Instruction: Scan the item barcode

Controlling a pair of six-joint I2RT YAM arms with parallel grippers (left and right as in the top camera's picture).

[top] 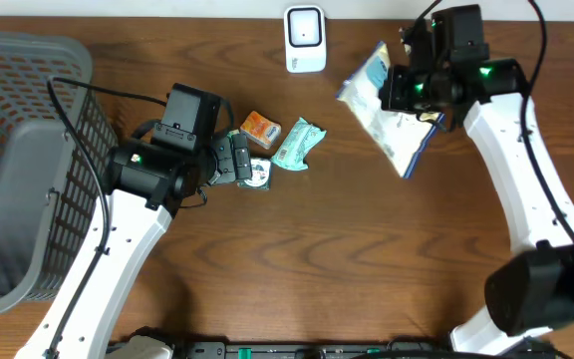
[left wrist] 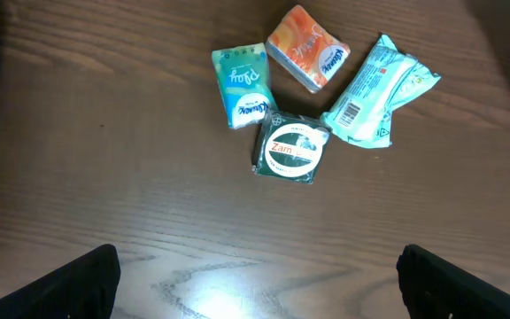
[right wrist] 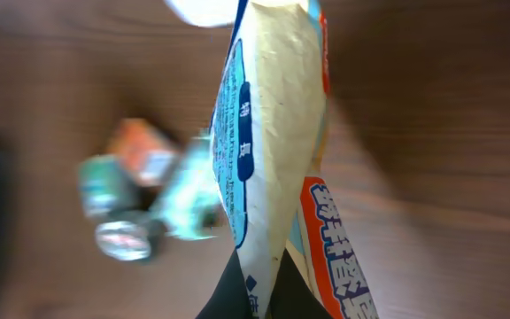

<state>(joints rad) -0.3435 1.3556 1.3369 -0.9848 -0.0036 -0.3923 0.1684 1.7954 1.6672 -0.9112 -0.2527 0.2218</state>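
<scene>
Right pincer pinching snack bag near scanner; left pincer spread above small packets.

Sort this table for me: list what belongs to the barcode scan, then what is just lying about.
In the job: white and blue bag, pinched in the right gripper; white scanner beside it.
Lying about: orange tissue pack, green tissue pack, round-labelled packet, pale green packet, grey basket. The open left gripper hovers over the small items.
</scene>
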